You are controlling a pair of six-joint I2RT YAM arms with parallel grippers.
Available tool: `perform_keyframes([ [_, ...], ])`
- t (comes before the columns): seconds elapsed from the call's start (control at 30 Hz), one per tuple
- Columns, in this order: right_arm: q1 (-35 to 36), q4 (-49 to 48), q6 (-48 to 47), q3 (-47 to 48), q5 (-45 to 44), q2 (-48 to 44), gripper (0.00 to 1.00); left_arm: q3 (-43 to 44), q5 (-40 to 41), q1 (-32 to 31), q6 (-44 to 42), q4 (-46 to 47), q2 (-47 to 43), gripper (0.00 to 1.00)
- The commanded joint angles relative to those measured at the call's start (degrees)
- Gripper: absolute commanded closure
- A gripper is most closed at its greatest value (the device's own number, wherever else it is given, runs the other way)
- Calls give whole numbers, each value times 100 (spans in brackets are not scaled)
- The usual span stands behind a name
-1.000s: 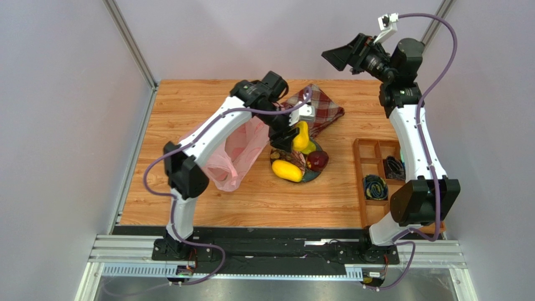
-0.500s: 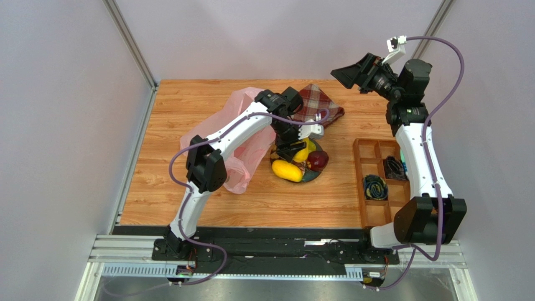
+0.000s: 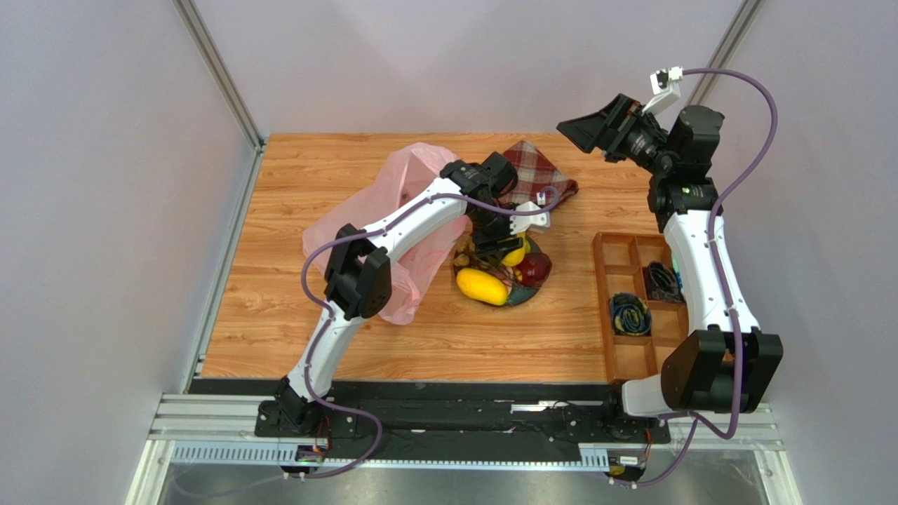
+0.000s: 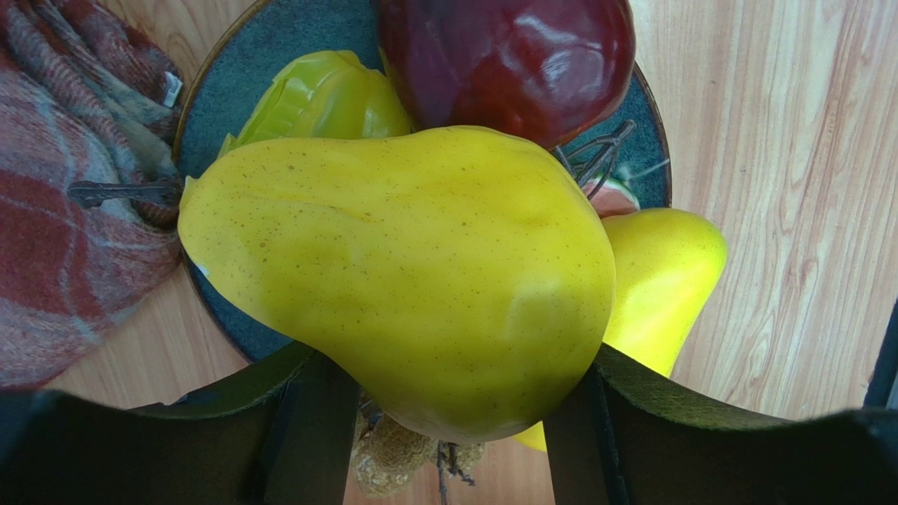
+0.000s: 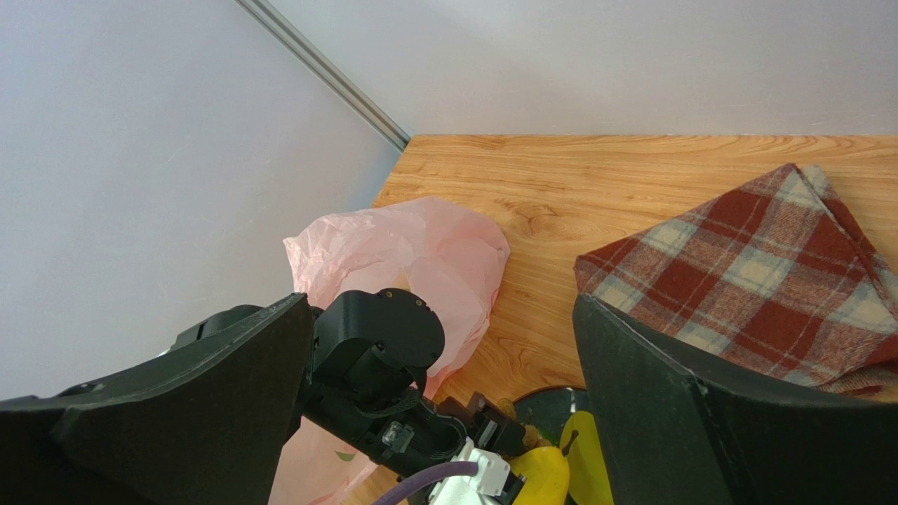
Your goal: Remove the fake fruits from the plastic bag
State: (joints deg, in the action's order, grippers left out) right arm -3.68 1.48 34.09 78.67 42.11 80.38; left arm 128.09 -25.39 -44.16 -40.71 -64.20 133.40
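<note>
Left arm reaches further over plate (image 4: 227, 79) than a second ago; bag (image 3: 364, 210) now spread wider on table, left of plate, behind forearm. Left gripper (image 4: 443, 389) clamped on pear (image 4: 411, 274): fat end between fingers, long axis crosswise to them, stem toward cloth (image 4: 74, 210). Pear hangs directly above plate, close over apple (image 4: 506, 58) and other fruits there. Likely next: lower, release. Left arm stretched forward, wrist pitched down. Right gripper (image 3: 586, 121) raised high, fingers wide apart, empty, well apart from plate.
</note>
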Motion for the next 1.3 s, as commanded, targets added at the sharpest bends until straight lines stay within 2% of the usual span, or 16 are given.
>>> perform_keyframes([
  [0.0, -45, -323, 125, 43, 34, -84, 2, 58, -72, -13, 124, 66, -25, 51],
  [0.13, -54, -367, 151, 43, 34, -66, 2, 23, -54, 4, 221, 13, -51, 40],
  [0.3, -54, -402, 212, 34, 43, -22, 2, 40, -159, 13, 186, -145, -104, 37],
  [0.4, -54, -429, 221, 16, 52, -40, 2, 163, -405, 13, 55, -495, -122, 55],
  [0.43, -54, -420, 230, 8, 52, -49, 2, 224, -440, 13, 89, -549, -139, 55],
  [0.5, -54, -438, 230, -19, 43, -66, 2, 225, -450, 13, 194, -637, -148, 49],
  [0.57, -54, -473, 239, -71, 34, -101, 2, 164, -389, 13, 230, -629, -157, 37],
  [0.6, -54, -481, 248, -89, 34, -110, 2, 146, -336, 13, 256, -541, -157, 15],
  [0.63, -54, -499, 256, -115, 34, -119, 2, 102, -274, 13, 274, -488, -165, 4],
  [1.0, -62, -499, 265, -238, 34, -242, 2, 567, -300, 13, 652, -461, -473, 1],
  [1.17, -62, -517, 265, -221, 43, -216, 2, 647, -257, 13, 731, -794, -1122, 1],
  [1.27, -62, -517, 248, -195, 61, -163, 2, 305, -116, 22, 810, -901, -1711, 1],
])
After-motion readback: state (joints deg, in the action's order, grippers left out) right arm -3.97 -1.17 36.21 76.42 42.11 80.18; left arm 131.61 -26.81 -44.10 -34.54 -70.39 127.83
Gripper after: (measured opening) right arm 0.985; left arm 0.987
